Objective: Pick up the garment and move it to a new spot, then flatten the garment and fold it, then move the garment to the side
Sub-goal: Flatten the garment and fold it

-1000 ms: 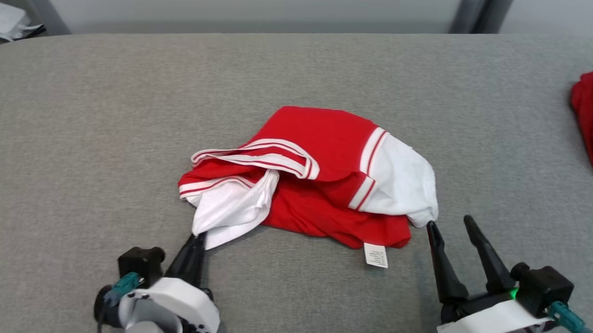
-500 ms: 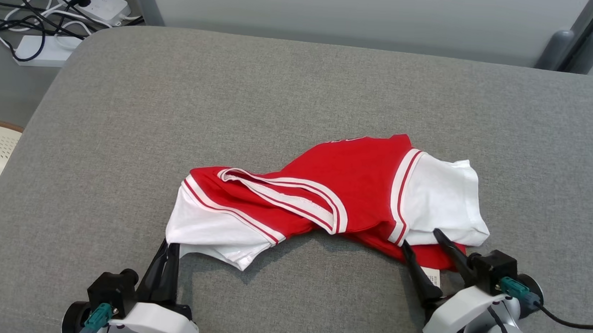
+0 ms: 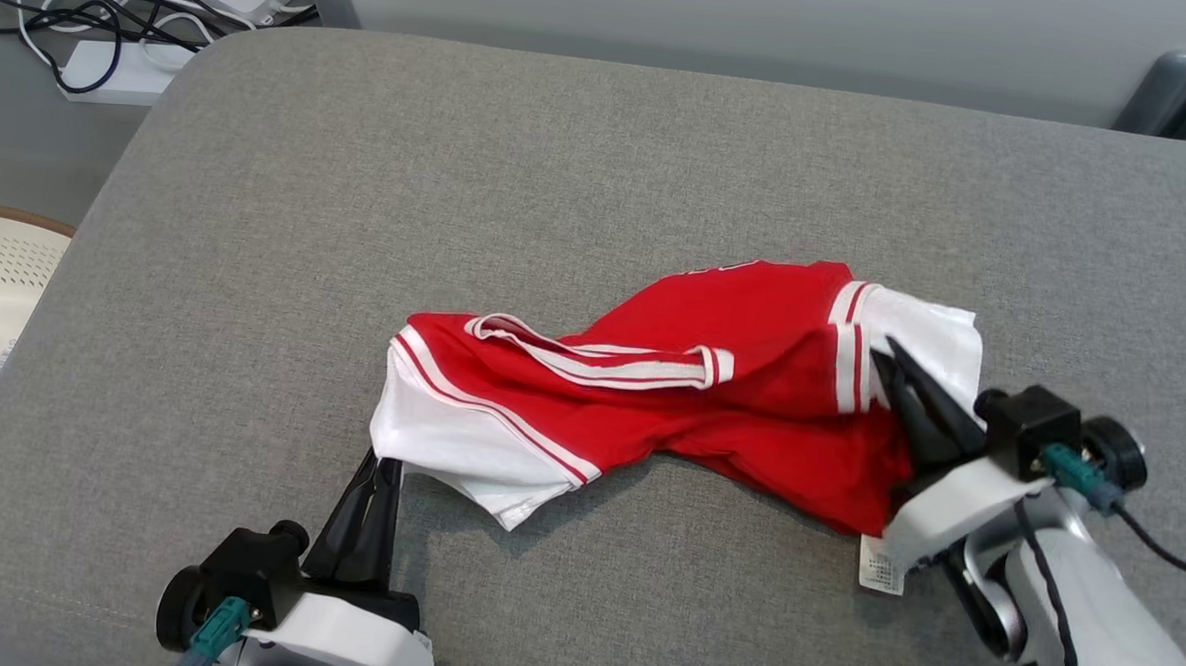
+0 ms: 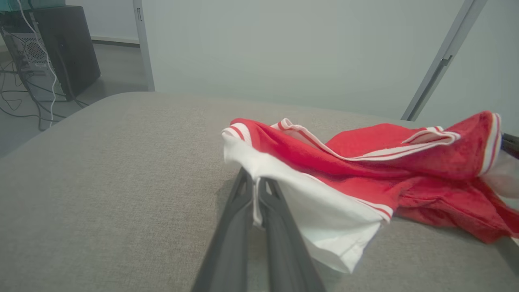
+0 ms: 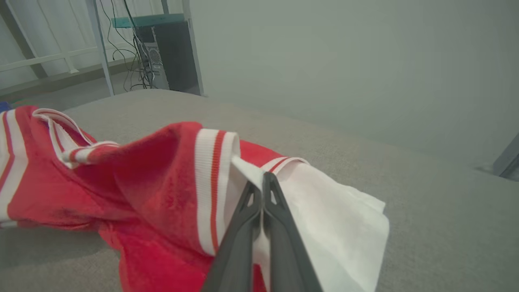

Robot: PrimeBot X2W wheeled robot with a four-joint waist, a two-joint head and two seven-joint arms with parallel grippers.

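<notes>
So left claw (image 3: 384, 464) and right claw (image 3: 884, 358) each pinch a white sleeve of the shirt (image 3: 729, 419) on the cushion (image 3: 560, 171); flattening step I reckon, next the right claw needs to let go of its sleeve.

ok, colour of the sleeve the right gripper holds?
White sleeve, red-white striped band; right wrist view best.

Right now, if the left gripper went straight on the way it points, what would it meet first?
The left gripper is shut on the white sleeve of the shirt, so it would push straight into that sleeve. Beyond that looks like bare grey cushion, though depth is unclear.
</notes>
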